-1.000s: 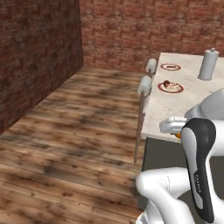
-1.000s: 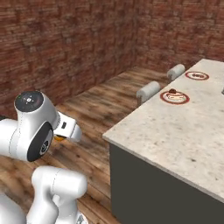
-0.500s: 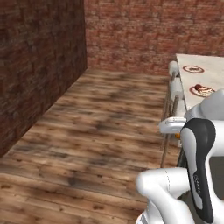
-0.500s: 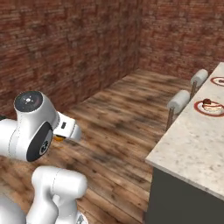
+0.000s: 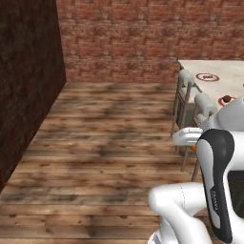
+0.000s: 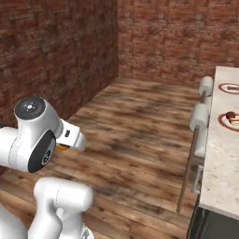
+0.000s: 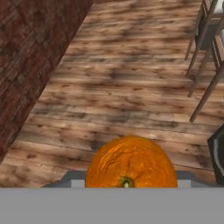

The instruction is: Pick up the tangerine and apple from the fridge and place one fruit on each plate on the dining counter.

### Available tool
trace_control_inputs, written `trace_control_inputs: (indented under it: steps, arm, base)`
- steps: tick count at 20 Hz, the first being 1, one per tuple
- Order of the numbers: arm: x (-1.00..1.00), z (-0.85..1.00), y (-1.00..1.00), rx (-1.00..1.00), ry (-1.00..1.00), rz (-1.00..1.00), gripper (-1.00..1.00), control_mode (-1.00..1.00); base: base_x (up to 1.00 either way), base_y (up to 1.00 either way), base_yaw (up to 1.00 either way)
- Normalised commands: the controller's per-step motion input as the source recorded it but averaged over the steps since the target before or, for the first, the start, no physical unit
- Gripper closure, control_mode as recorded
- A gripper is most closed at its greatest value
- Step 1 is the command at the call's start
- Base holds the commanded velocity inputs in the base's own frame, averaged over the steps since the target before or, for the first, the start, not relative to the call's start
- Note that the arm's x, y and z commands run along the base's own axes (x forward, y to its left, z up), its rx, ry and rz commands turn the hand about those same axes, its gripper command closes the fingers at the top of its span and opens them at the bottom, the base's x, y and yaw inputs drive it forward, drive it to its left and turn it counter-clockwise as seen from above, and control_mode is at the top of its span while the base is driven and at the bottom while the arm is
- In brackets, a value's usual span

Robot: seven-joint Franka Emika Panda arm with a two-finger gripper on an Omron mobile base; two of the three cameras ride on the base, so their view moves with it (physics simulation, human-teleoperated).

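step: carrying tangerine point(image 7: 131, 162) to counter point(image 6: 223, 158) | gripper point(image 7: 127, 186): clamped on tangerine | apple point(image 6: 230, 115) on near plate point(image 6: 223, 122), ahead-right | next: reach empty far plate point(image 6: 228, 87)

A wooden plank floor point(image 5: 105, 138) covers the room, with darker and lighter stripes across it. Red brick walls point(image 6: 60, 51) stand at the back and on the side. Two stools point(image 6: 200, 116) with pale round seats and thin brown legs stand in a row, probably just beside the table edge.
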Motion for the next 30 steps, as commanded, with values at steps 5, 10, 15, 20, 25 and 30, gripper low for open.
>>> trace_control_inputs:
  steps: [5, 10, 15, 20, 25, 30]
  arm:
    - [0.0, 0.0, 0.0, 0.0, 0.0, 0.0, 1.0, 1.0]
    - [0.0, 0.0, 0.0, 0.0, 0.0, 0.0, 1.0, 1.0]
    - [0.0, 0.0, 0.0, 0.0, 0.0, 0.0, 1.0, 1.0]
    - [0.0, 0.0, 0.0, 0.0, 0.0, 0.0, 1.0, 1.0]
    - [0.0, 0.0, 0.0, 0.0, 0.0, 0.0, 1.0, 1.0]
    - [0.0, 0.0, 0.0, 0.0, 0.0, 0.0, 1.0, 1.0]
  base:
    - [1.0, 1.0, -0.44]
    - [1.0, 0.95, -0.54]
    - [1.0, 0.89, -0.62]
    - [1.0, 0.97, -0.58]
    - [1.0, 1.0, -0.54]
    - [1.0, 0.99, -0.57]
